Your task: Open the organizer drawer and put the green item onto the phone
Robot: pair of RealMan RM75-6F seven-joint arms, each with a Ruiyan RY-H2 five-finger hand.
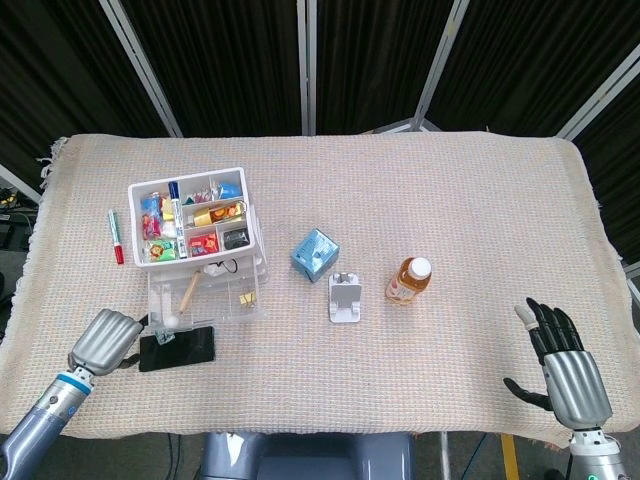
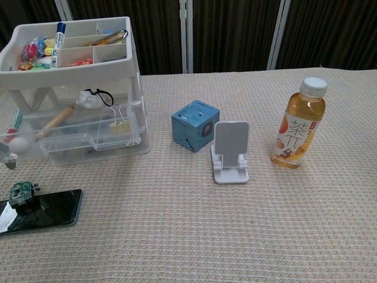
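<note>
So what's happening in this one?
The organizer drawer is pulled open. The green item sits on the left end of the phone. The left hand is right beside that end, and whether it grips the item cannot be told. The right hand rests open at the table's far right edge, holding nothing.

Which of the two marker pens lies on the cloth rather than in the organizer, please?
The red marker, lying on the table cloth left of the organizer; the blue-capped marker sits in its top tray.
</note>
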